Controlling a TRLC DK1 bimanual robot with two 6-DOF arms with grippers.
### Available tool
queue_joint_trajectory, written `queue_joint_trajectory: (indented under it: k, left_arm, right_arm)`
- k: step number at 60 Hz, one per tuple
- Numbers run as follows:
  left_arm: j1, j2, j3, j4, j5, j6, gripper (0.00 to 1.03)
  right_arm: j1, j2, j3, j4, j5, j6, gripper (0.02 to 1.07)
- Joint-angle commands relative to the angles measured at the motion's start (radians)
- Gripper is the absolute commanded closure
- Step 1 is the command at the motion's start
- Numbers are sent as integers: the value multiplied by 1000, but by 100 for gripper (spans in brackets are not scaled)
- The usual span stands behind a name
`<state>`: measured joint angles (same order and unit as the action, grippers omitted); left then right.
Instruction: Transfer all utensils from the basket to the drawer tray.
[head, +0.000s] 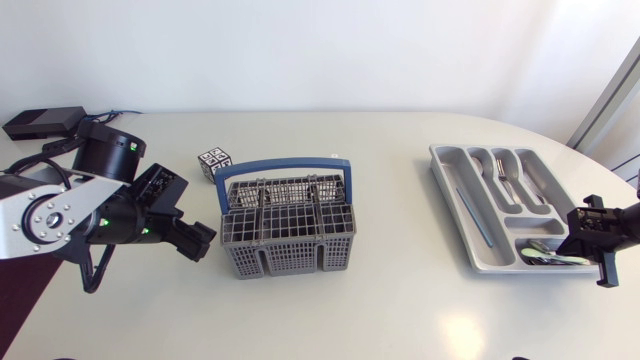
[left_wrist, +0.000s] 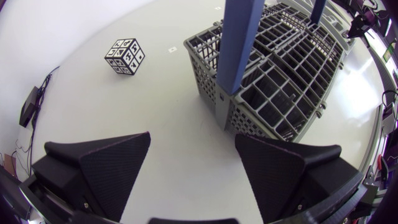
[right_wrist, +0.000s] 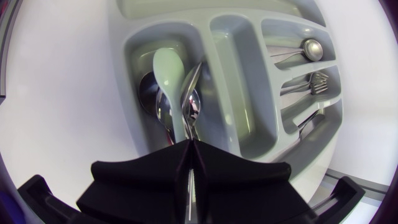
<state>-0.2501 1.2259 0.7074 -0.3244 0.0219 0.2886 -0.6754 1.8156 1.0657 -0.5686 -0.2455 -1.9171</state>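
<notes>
The grey wire basket (head: 288, 225) with a blue handle (left_wrist: 242, 43) stands mid-table, and no utensil shows in it. My left gripper (head: 197, 240) is open just left of the basket, its fingers (left_wrist: 112, 165) wide apart over bare table. The grey drawer tray (head: 450, 190) lies at the right. My right gripper (right_wrist: 189, 152) is shut above the tray's near end compartment, where a pale green spoon (right_wrist: 169, 81) and metal spoons (right_wrist: 193, 102) lie. Their handle ends run under its fingertips. I cannot tell whether one is pinched. A spoon (right_wrist: 311, 48) and a fork (right_wrist: 317, 81) lie in other slots.
A black-and-white patterned cube (head: 213, 162) sits behind the basket's left corner, also ahead of my left gripper as the cube (left_wrist: 125, 56). A black box (head: 40, 122) rests at the table's far left. A long knife (head: 470, 215) lies in the tray's left slot.
</notes>
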Motion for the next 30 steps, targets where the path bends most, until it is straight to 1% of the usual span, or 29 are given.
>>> queue_joint_trajectory:
  k: [1, 4, 6, 7, 8, 9, 11, 12, 14, 15, 20, 24, 28, 30]
  left_arm:
    - [-3, 3, 3, -10, 4, -6, 7]
    - [-3, 4, 1, -8, 4, -6, 7]
    - [-3, 4, 1, -8, 4, -6, 7]
    - [-3, 4, 3, -8, 4, -6, 7]
    - [-3, 4, 3, -8, 4, -6, 7]
    - [-3, 6, 4, -8, 4, -6, 7]
    - [-3, 6, 6, -8, 4, -6, 7]
    - [-3, 6, 6, -8, 4, -6, 7]
    - [-3, 6, 6, -8, 4, -5, 7]
    - [-2, 6, 9, -8, 4, -5, 7]
    - [-2, 6, 9, -8, 4, -6, 7]
    - [-3, 6, 9, -8, 4, -5, 7]
    - [-3, 6, 9, -8, 4, -5, 7]
    - [-2, 4, 9, -8, 4, -5, 7]
  right_arm:
    - [5, -10, -38, 38, -9, -39, 102]
    - [5, -2, -42, 61, -6, -39, 100]
    - [2, 1, -44, 72, -6, -39, 93]
    - [0, 1, -46, 76, -6, -42, 86]
    - [-3, 1, -46, 81, -6, -43, 82]
    - [-6, 1, -47, 87, -8, -45, 72]
    - [-9, -1, -47, 99, -9, -45, 55]
    - [-10, -4, -49, 111, -11, -43, 45]
    - [-16, -9, -52, 131, -12, -42, 36]
    - [-19, -12, -53, 141, -14, -42, 34]
    - [-30, -33, -56, 148, -20, -45, 34]
    - [-44, -62, -59, 151, -38, -45, 28]
    - [-53, -96, -59, 138, -57, -45, 28]
    - [-55, -118, -59, 119, -72, -42, 26]
